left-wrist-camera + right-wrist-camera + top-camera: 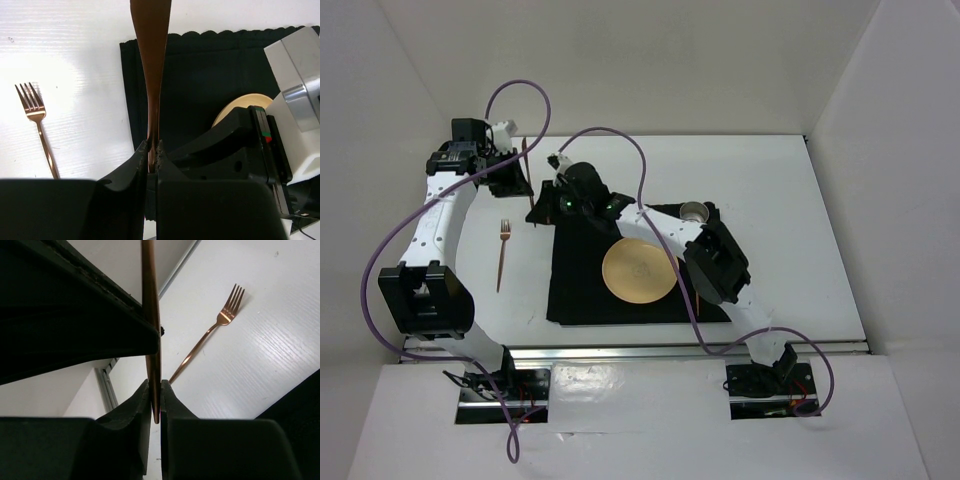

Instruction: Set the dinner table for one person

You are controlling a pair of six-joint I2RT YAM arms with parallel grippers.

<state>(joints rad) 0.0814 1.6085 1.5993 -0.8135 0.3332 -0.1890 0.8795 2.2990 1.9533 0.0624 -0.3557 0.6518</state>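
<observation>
Left gripper (152, 150): jaws narrow, pinched on a thin copper utensil (151, 50). Knife or spoon, cannot tell.

Right gripper (155, 390): jaws also drawn in tight on the same piece. Both arms have it at once, fingertips almost meeting over the far-left corner of the black placemat (580, 285). Looks like a handover.

The utensil's long axis runs between the two wrists, held on edge above the dinner table (780, 200), which spreads beneath and around everything.

Key relation: the open ground right of the plate (638, 271) lies on the right arm's side, so that arm is the nearer one to carry it there. The left must let go first.

Fork (502, 255): on bare table left of the placemat, tines toward the far edge.

Count: one held utensil, one fork, another copper utensil right of the plate, one plate, one metal cup (695, 212), one placemat.
</observation>
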